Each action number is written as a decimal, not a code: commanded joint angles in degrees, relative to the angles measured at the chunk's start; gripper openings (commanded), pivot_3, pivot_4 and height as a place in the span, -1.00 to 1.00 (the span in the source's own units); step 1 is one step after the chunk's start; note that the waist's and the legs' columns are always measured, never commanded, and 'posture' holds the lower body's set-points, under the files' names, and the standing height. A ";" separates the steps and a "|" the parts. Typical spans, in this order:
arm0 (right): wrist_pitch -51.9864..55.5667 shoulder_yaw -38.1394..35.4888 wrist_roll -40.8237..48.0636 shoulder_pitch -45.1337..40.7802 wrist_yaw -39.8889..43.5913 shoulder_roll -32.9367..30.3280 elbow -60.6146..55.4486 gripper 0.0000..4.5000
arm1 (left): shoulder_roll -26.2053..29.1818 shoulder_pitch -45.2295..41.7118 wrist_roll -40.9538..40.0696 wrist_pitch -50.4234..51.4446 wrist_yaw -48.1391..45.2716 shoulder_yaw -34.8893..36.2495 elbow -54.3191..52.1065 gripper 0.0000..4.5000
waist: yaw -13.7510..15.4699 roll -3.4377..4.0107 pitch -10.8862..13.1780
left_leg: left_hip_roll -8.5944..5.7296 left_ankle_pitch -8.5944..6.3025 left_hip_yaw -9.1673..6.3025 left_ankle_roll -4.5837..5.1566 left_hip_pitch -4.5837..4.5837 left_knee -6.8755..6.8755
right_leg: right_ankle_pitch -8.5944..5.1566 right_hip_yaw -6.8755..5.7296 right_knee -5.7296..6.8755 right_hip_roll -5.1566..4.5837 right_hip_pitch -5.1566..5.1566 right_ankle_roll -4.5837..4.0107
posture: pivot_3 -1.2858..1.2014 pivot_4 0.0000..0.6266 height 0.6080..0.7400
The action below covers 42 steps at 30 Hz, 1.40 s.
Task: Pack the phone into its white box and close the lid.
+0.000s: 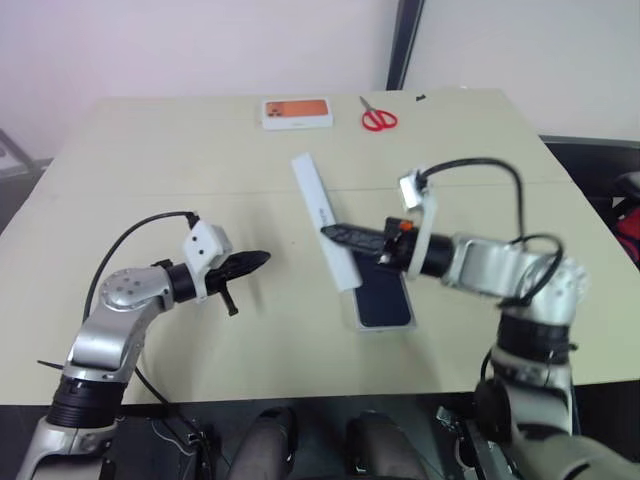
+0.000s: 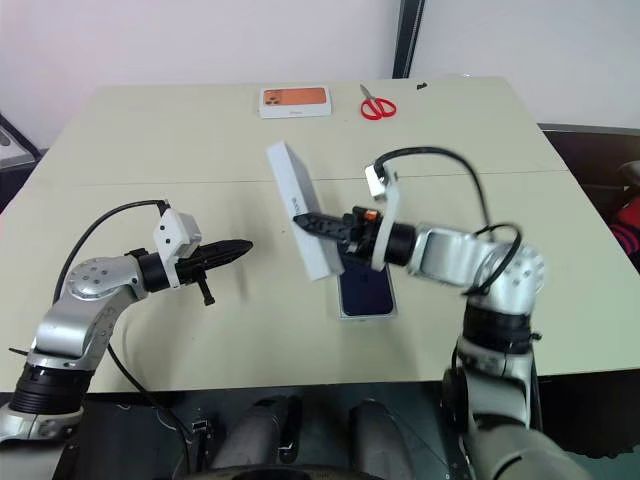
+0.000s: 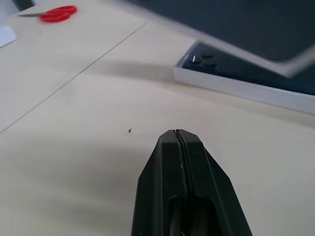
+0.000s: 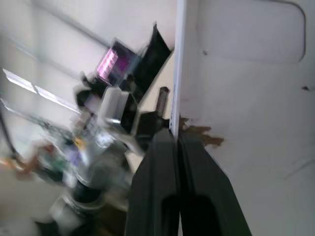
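White cardboard, the lid (image 2: 300, 212), is pinched on edge in my right end effector (image 2: 318, 224), tilted above the phone (image 2: 365, 291) lying in the white box (image 3: 246, 89) mid-desk (image 2: 480, 140), ready to cap it. My left end effector (image 1: 255, 260) waits closed and empty.

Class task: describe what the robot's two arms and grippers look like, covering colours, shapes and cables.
Both arms are silver-grey metal with rounded joints and black sections. Each carries a white boxy wrist camera housing and a looping black cable. The left gripper and right gripper have slim, tapering black fingers; the right wrist shows a small orange mark.
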 commanded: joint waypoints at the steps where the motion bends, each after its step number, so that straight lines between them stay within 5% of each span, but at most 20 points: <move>1: -9.96 3.46 5.41 3.55 -12.22 5.76 -7.20 -0.97 | 0.05 -1.29 -0.24 -1.23 0.40 0.65 -1.46 -1.00 | -0.19 0.01 0.00 | 0.00 0.00 -0.01 0.00 0.01 -0.01 | 0.00 0.01 0.04 0.03 -0.02 0.00 | 0.03 -0.52 1.00; 8: -15.27 5.88 5.41 11.56 -28.61 7.63 -10.08 -0.97 | -2.35 -3.53 1.14 -0.92 0.42 -3.89 -1.49 -1.00 | 0.00 0.06 -0.03 | 0.00 0.01 -0.02 -0.01 0.04 -0.08 | 0.00 0.02 0.03 0.06 -0.06 0.00 | 0.03 -0.52 1.00; 11: -14.31 4.46 5.41 9.72 -26.75 4.00 -9.40 -0.58 | -3.63 -4.58 3.01 -1.24 0.09 -7.28 -1.06 -1.00 | 0.20 0.04 -0.06 | 0.00 0.01 -0.04 -0.02 0.09 -0.06 | 0.00 0.01 0.05 0.07 0.01 0.00 | 0.03 -0.52 1.00; 14: -11.33 3.93 5.41 6.26 -20.96 -2.85 -8.08 0.11 | -5.09 -5.79 4.47 -1.30 -0.22 -10.43 -0.42 -1.00 | 0.05 0.06 -0.04 | 0.00 0.01 0.00 -0.01 0.08 -0.08 | 0.00 0.04 0.04 0.07 -0.02 0.00 | 0.03 -0.52 1.00; 16: -6.66 4.16 5.41 0.79 -14.13 -13.35 -6.59 0.53 | -7.34 -7.29 5.39 -1.20 0.00 -13.12 -0.04 -1.00 | 0.14 0.17 0.03 | 0.00 0.01 0.02 -0.01 0.07 -0.08 | -0.01 0.04 0.04 0.09 -0.03 0.00 | 0.03 -0.52 1.00; 18: -3.11 5.56 5.19 -3.20 -9.38 -22.68 -5.60 0.53 | -9.01 -8.38 6.01 -0.86 0.08 -14.88 0.27 -1.00 | 0.33 0.20 0.05 | -0.01 0.01 0.05 0.02 0.04 -0.04 | -0.01 0.05 0.01 0.07 -0.02 0.00 | 0.03 -0.52 1.00; 24: -0.86 10.18 -20.88 -7.41 12.80 -36.60 -5.81 0.53 | -13.23 -11.24 10.60 -0.45 2.17 -20.25 2.78 -1.00 | 0.10 0.12 -0.01 | 0.05 -0.01 0.01 0.05 0.02 -0.14 | -0.01 0.02 -0.08 0.12 0.01 -0.01 | 0.03 -0.52 1.00; 27: -6.70 18.42 -39.60 -6.16 28.14 -44.30 -12.76 0.17 | -14.94 -11.49 10.46 0.39 3.94 -19.79 2.48 -1.00 | 0.32 0.15 -0.01 | 0.04 -0.01 0.06 0.06 0.00 -0.11 | -0.01 0.07 -0.06 0.11 -0.04 0.00 | 0.03 -0.52 1.00; 32: -15.78 23.44 -56.79 -3.48 42.69 -49.28 -15.30 -0.97 | -13.80 -10.21 7.35 2.54 5.38 -14.91 -0.85 -1.00 | 0.38 0.13 0.00 | 0.04 -0.02 0.02 0.06 -0.03 -0.04 | -0.01 0.05 -0.07 0.11 -0.04 0.00 | 0.03 -0.52 1.00; 37: -22.99 25.67 -70.05 -0.38 50.34 -50.77 -14.96 -0.97 | -6.53 -6.00 5.35 6.58 2.86 -10.57 -5.14 -1.00 | 0.25 0.15 -0.01 | 0.04 -0.01 0.02 0.05 -0.01 -0.07 | -0.01 0.07 -0.07 0.11 -0.07 0.00 | 0.03 -0.52 1.00; 42: -27.18 27.04 -78.89 1.59 55.56 -49.58 -15.05 -0.97 | -1.36 -4.52 8.90 10.16 1.54 -15.29 -5.61 -1.00 | 0.80 0.14 0.00 | 0.03 -0.01 0.01 0.04 0.01 -0.06 | -0.01 0.07 -0.09 0.06 -0.02 0.00 | 0.03 -0.52 1.00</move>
